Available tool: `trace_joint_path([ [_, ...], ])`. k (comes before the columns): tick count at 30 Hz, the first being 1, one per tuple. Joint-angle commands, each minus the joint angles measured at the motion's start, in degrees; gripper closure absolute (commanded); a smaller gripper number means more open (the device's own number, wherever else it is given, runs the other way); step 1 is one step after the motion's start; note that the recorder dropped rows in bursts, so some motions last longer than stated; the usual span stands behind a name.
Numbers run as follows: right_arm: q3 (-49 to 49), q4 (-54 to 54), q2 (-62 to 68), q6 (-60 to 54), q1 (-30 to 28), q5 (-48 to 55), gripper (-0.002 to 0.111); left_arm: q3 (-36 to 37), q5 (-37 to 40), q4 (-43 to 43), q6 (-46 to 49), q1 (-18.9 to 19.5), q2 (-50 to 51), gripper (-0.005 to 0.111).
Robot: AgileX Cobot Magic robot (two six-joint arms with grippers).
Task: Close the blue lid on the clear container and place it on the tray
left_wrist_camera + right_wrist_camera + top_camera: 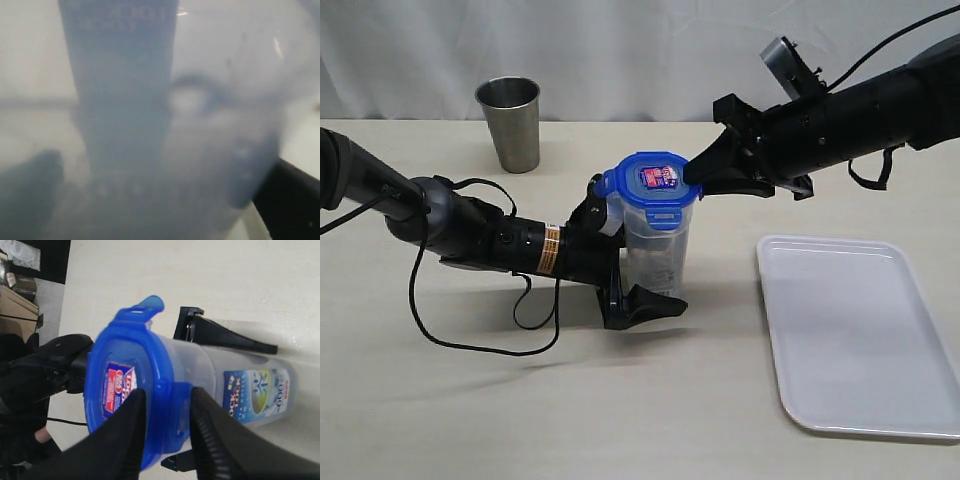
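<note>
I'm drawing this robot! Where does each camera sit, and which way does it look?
Exterior: off the arms, facing the table; shows clear container, tray, left tool, right tool.
Left wrist: on the left arm, against the container's blurry wall; one black finger shows.
Right wrist: on the right arm, looking along its fingers at the blue lid.
Shared: exterior and right wrist both show lid and left tool.

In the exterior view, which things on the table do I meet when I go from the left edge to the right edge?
steel cup → clear container with the blue lid on top → tray
</note>
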Motion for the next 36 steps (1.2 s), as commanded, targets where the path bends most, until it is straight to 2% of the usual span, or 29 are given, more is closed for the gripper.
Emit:
trace_joint_path([
  [1, 1.96, -7.09, 4.01, -2.63, 2.07, 2.91, 0.084, -0.37, -1.1, -0.12, 0.01, -1.9, -0.06, 0.003],
  [16, 1.96, -5.92, 5.36, -6.77, 2.07, 5.15, 0.083, -0.37, -1.1, -0.11, -0.11, -1.9, -0.06, 0.003],
  [18, 1.96, -5.92, 5.26, -7.92, 2.07, 5.15, 0.079, -0.37, -1.1, -0.11, -0.11, -1.9, -0.06, 0.003],
  [22, 1.87, -6.15, 4.51, -9.47, 1.97, 3.99, 0.06, -0.37, -1.1, -0.11, -0.11, -1.9, -0.06, 0.003],
  [24, 1.51, -6.62, 3.89, -9.59, 1.97, 3.72, 0.055, -0.37, -1.1, -0.11, -0.11, -1.9, -0.06, 0.003],
  [32, -0.62, -8.69, 1.22, -8.99, 1.97, 2.09, 0.054, -0.37, -1.1, -0.11, -0.27, -1.9, -0.06, 0.003],
  [36, -2.23, -17.84, -0.45, -1.69, 1.97, -1.83, 0.054, -0.37, -1.1, -0.11, -0.27, -1.9, -0.06, 0.003],
])
